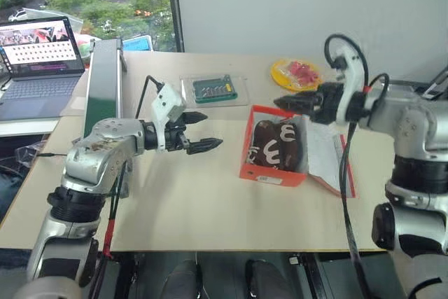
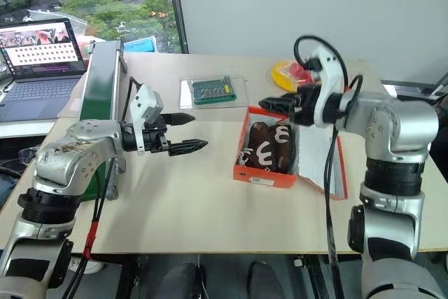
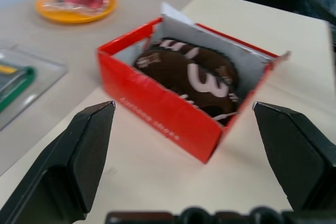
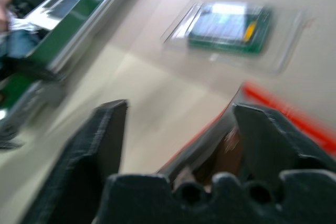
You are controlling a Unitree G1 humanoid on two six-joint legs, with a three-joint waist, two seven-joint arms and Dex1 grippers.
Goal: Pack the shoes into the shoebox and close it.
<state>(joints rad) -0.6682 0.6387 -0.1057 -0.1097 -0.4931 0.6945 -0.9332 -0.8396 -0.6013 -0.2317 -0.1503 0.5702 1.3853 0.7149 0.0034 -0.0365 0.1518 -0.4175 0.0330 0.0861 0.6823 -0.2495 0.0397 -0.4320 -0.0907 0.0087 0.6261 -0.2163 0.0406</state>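
You have bare table (image 1: pixel 189 201) between the near edge and the shoebox (image 1: pixel 271 171), which sits right of centre with both shoes (image 1: pixel 274 143) inside and its lid lying open to the right. Your left gripper (image 1: pixel 199 131) hovers left of the box, fingers wide apart and empty. Your right gripper (image 1: pixel 292 101) hangs over the box's far end, fingers parted with nothing between them; beyond lie a clear tray (image 1: pixel 215 89) and yellow plate (image 1: pixel 297 73).

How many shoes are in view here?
2: both shoes lie side by side inside the open shoebox on the table; none visible elsewhere, though the box walls hide parts.
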